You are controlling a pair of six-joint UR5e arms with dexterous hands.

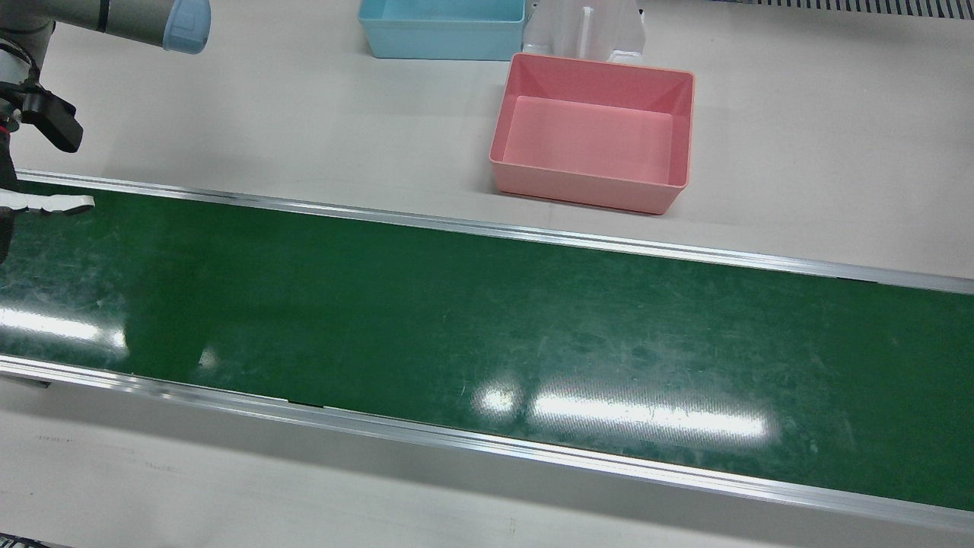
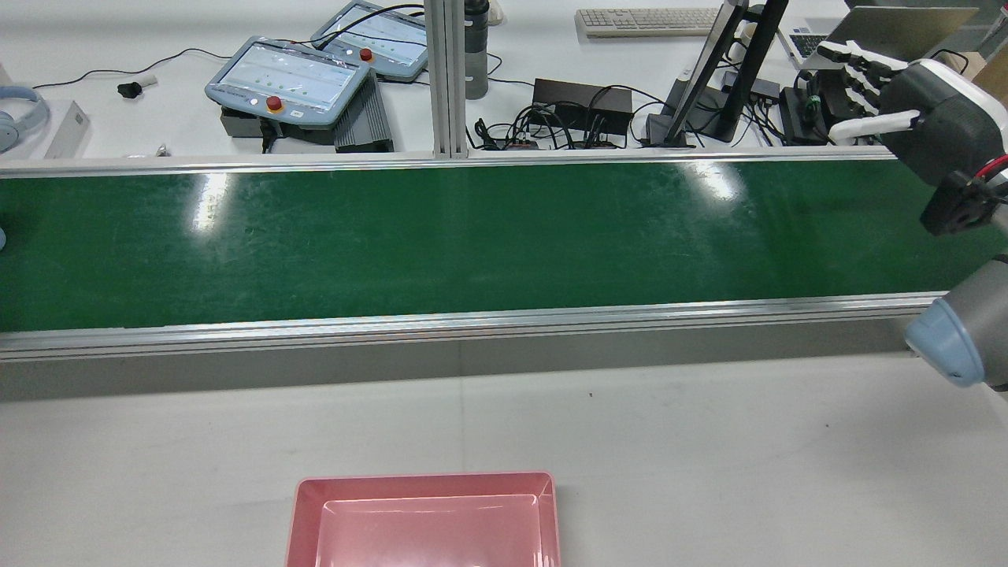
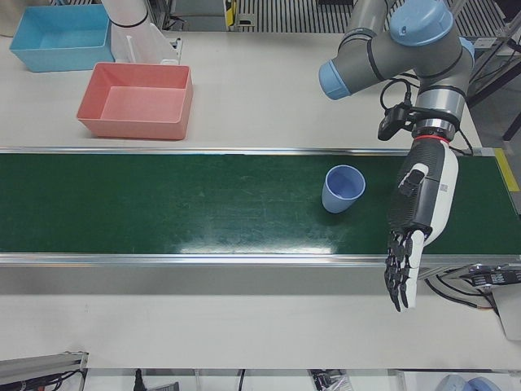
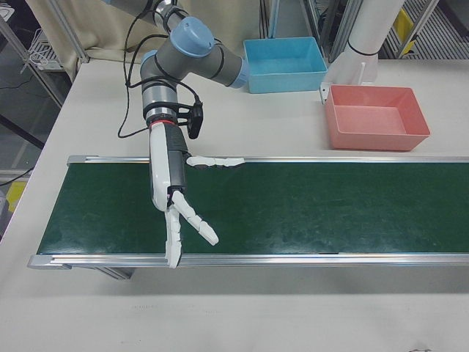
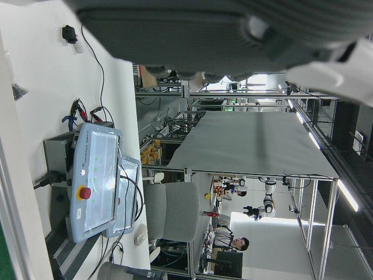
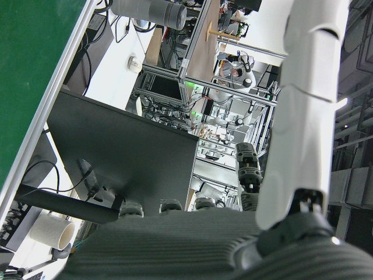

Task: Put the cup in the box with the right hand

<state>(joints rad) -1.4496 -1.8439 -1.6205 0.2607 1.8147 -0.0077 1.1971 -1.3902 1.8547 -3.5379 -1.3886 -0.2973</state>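
Showing fully only in the left-front view, cup [image 3: 343, 188] sits ungrasped; both hands splayed, empty.

Front view cuts the right hand [image 1: 34, 199] at the left edge; only the thumb and a bit of the palm show. Rear view crops the pink box [image 2: 425, 520] at the bottom, and only a sliver of the cup [image 3: 343, 188] shows at the left edge. Left hand [image 5: 233, 35] is a blurred close-up in its own camera.

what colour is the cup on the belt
Light blue; the cup shows best in the left-front view.
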